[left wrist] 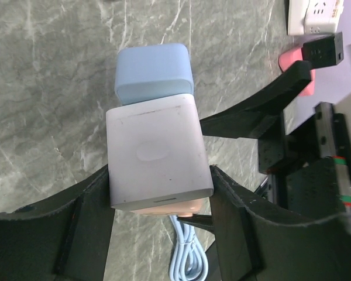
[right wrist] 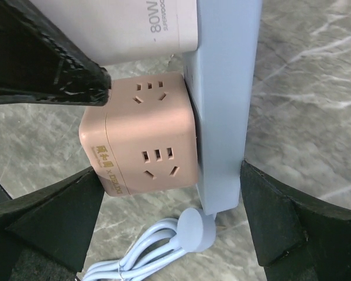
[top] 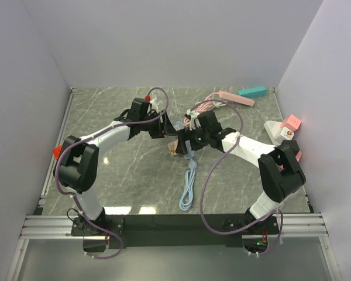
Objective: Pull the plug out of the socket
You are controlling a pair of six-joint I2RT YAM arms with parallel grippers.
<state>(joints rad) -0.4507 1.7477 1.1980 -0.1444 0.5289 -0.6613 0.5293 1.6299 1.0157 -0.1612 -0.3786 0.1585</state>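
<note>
A pink cube socket (right wrist: 143, 134) is held above the table centre, small in the top view (top: 174, 148). A white 80W charger plug (left wrist: 158, 152) sits in its top face. A light blue plug block (right wrist: 225, 105) is on its side, with a coiled blue cable (top: 189, 187) trailing to the table. My left gripper (left wrist: 161, 196) is shut on the white charger, a finger pressed on each side. My right gripper (right wrist: 169, 175) is open around the pink cube and the blue block, one finger (right wrist: 64, 216) beside the cube and the other beside the block.
A pink power strip (top: 237, 98) and a teal block (top: 253, 91) lie at the back right. A bundle of pink cables (top: 202, 108) lies behind the grippers. A white and pink socket (top: 284, 130) stands by the right wall. White walls enclose the table.
</note>
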